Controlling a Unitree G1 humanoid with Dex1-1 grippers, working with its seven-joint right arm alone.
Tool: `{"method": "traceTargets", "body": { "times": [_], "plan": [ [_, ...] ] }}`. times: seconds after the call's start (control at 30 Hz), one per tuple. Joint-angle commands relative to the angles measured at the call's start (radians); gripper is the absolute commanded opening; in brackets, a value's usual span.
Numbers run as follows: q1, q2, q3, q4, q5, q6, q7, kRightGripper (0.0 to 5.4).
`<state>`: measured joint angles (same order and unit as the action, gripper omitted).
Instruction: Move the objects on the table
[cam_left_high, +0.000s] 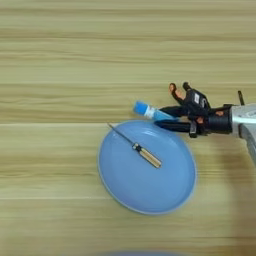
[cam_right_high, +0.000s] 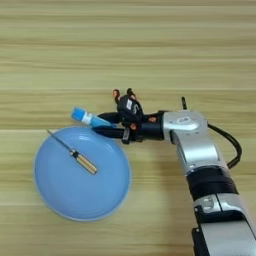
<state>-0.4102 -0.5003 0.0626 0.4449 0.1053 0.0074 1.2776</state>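
Wood-grain counter (cam_left_high: 75, 50) fills both views, with a large round blue plate (cam_left_high: 125, 192) lying on it near the middle. A thin screwdriver (cam_left_high: 136, 146) with a yellowish handle rests inside the plate, tip toward the upper left rim and handle toward the plate's centre. Just beyond the plate's upper right rim lies a blue tube (cam_left_high: 150, 111) with a white band, tilted so its far end points up and left. The right arm (cam_right_high: 200, 150) reaches in from the lower right, its silver forearm bent toward the tube, and the claw (cam_right_high: 106, 125) has its two black fingers (cam_right_high: 107, 131) set one on each side of the tube's near end; they appear clamped on it, the lower finger lying over the plate's edge. The orange-and-black pieces just behind the fingers are part of the claw itself.
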Motion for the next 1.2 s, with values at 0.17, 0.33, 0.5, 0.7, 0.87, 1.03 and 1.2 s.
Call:
{"method": "traceTargets", "body": {
  "times": [0.17, 0.33, 0.5, 0.7, 0.87, 1.03, 1.2],
  "plan": [
    [-0.03, -0.041, -0.014, -0.084, 0.033, -0.029, 0.014, 1.4],
    [-0.023, -0.043, -0.011, -0.094, 0.033, -0.026, 0.026, 1.4],
    [-0.021, -0.045, -0.007, -0.095, 0.034, -0.023, 0.03, 1.4],
    [-0.015, -0.051, -0.003, -0.098, 0.032, -0.021, 0.039, 1.4],
    [-0.013, -0.054, 0.001, -0.093, 0.029, -0.018, 0.042, 1.4],
    [-0.015, -0.059, 0.005, -0.091, 0.029, -0.013, 0.044, 1.4],
    [-0.016, -0.064, 0.011, -0.085, 0.023, -0.009, 0.045, 1.4]
  ]
}}
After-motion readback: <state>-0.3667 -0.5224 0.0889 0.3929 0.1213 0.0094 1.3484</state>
